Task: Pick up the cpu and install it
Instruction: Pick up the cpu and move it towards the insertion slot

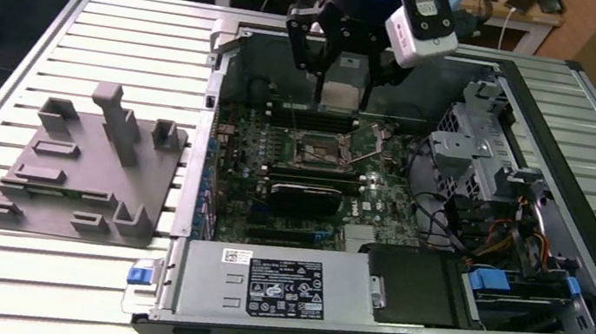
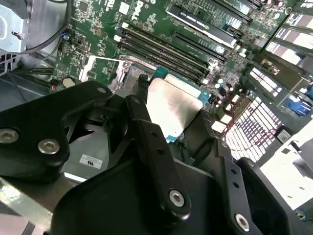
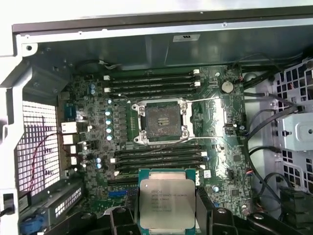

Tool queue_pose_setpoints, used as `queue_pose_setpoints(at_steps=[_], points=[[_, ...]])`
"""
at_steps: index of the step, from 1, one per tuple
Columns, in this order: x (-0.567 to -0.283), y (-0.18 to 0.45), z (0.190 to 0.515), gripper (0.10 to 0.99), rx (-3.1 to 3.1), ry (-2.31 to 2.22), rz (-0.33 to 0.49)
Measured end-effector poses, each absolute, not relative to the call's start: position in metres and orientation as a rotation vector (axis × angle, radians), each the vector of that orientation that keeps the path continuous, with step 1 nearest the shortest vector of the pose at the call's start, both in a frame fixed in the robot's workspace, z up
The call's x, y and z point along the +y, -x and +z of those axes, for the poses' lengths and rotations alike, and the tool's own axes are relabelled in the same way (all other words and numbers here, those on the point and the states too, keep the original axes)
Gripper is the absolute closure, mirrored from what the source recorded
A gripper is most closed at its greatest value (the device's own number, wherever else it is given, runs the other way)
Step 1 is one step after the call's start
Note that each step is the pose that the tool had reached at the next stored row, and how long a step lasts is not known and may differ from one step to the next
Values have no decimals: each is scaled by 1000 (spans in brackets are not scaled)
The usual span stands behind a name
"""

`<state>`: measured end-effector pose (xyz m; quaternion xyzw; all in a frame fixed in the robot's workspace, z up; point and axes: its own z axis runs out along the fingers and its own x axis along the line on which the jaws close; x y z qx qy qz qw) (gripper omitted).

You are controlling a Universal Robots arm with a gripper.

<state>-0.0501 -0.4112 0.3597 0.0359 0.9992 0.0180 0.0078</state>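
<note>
My gripper (image 1: 341, 84) hangs over the back part of the open computer case, shut on the cpu (image 1: 339, 96), a flat square chip with a silver top. In the first wrist view the cpu (image 3: 166, 203) sits between two black fingers (image 3: 205, 213). The bare socket (image 3: 163, 120) lies ahead of it on the green motherboard with its metal frame open. In the second wrist view the cpu (image 2: 168, 107) is held on two opposite edges above the memory slots. In the exterior view the socket (image 1: 318, 148) lies below and slightly nearer than the chip.
The case wall (image 1: 350, 47) stands close behind the gripper. A metal drive cage (image 1: 476, 144) and cables fill the exterior view's right side. A power supply (image 1: 270, 281) lies at the front. A grey tray with upright posts (image 1: 87, 172) stands on the slatted table at the left.
</note>
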Motion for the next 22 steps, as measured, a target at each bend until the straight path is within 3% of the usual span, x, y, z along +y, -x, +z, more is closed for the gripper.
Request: queue_pose_setpoints(at_steps=[22], points=[[-408, 40, 330, 545, 3124, -113, 56]])
